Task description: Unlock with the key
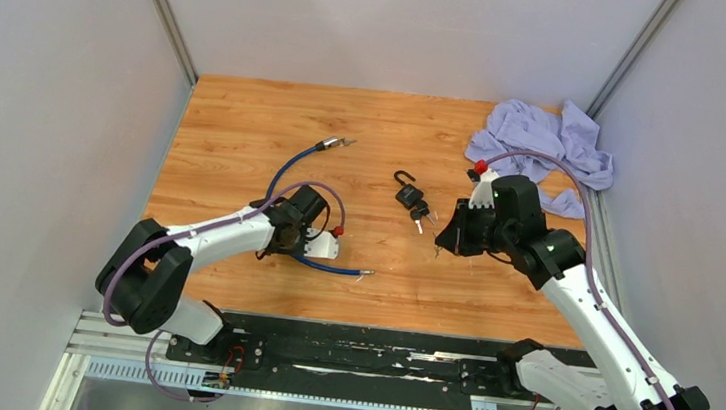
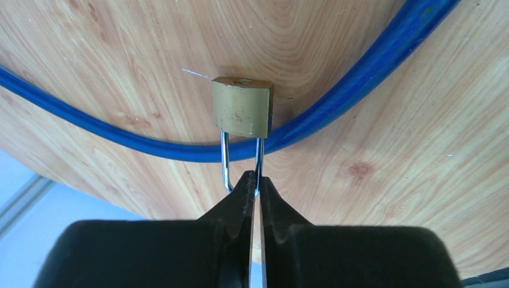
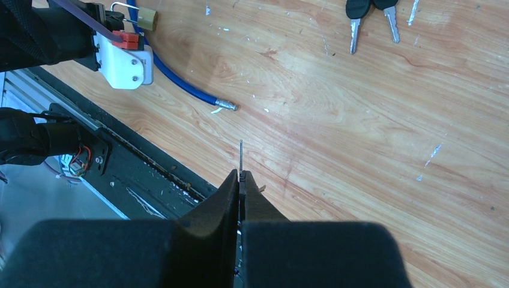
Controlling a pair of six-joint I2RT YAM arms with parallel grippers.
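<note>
Wooden table, seen from above: the left arm lies low over a blue cable. The right arm reaches down near a black padlock with spare keys beside it, well apart from the left one. In the left wrist view, the left gripper is closed almost fully on one leg of the shackle of the brass padlock. The cable crosses under this shackle, and the keyhole face points away from the fingers. In the right wrist view, the right gripper is pressed fully together on a thin metal blade, which I take for the key seen on edge. The brass padlock is far off at the upper left. I judge the step to be taking up the lock by its shackle with the left gripper. The next move asks the left arm to go on moving with the lock, while the right gripper holds the key steady.
</note>
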